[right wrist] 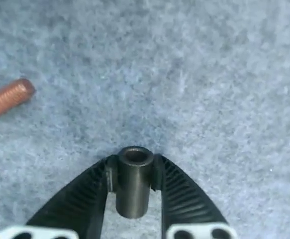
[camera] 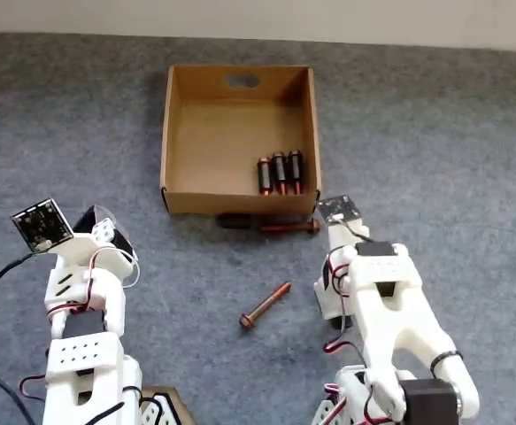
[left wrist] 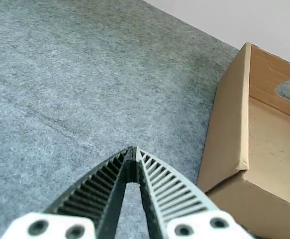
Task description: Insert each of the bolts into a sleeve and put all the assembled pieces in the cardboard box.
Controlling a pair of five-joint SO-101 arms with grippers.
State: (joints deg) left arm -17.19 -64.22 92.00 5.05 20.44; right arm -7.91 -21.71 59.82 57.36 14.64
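Nearest of all is the sleeve (right wrist: pixel 133 186), a short dark tube clamped between the right arm's jaws, its open end showing and the grey tabletop (right wrist: pixel 209 74) beyond it. The right arm (camera: pixel 386 310) comes up from the 5 o'clock edge of the tabletop and leans toward 12 o'clock, its wrist tipped over so the jaws point down at the surface. The left arm (camera: pixel 85 301) stands at 7 o'clock, folded back on itself with its wrist aimed toward 1 o'clock. Its jaws are pressed together with nothing between them, and they face open tabletop to the left of the cardboard box (left wrist: pixel 229 124).

1 loose bolt (camera: pixel 265 305), copper-coloured, lies flat on the tabletop between the 2 arms, nearer the right one. Its head is toward 7 o'clock and its threaded end toward 1 o'clock. From the right wrist that threaded end sits near the held sleeve, apart from it.

The cardboard box stands open at 12 o'clock. Inside, 3 assembled pieces (camera: pixel 281 173) lie side by side, touching, in the box's 4 o'clock corner. Just outside the box's near wall, at its 5 o'clock side, a second bolt (camera: pixel 288 227) lies along the wall with a dark piece (camera: pixel 234 221) beside it; whether the two touch I cannot tell.
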